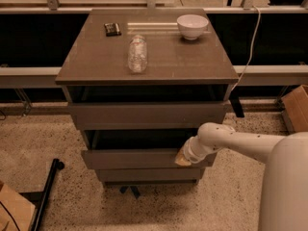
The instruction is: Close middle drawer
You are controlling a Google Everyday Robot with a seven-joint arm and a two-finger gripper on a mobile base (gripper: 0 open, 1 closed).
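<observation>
The middle drawer (134,159) is the grey-brown flat front second from the top of the cabinet (96,66). It stands about halfway out from the cabinet, with a dark gap showing above it. My gripper (183,159) is at the end of the white arm (231,141) that reaches in from the right. It rests against the right end of the middle drawer's front. The top drawer front (144,114) sits above it and the lowest drawer (144,175) just below it.
On the cabinet top lie a clear bottle (137,54), a white bowl (192,25) and a small dark object (112,29). A cable (248,57) hangs at the right, near a cardboard box (296,107). A black pole (48,189) lies on the floor at the lower left.
</observation>
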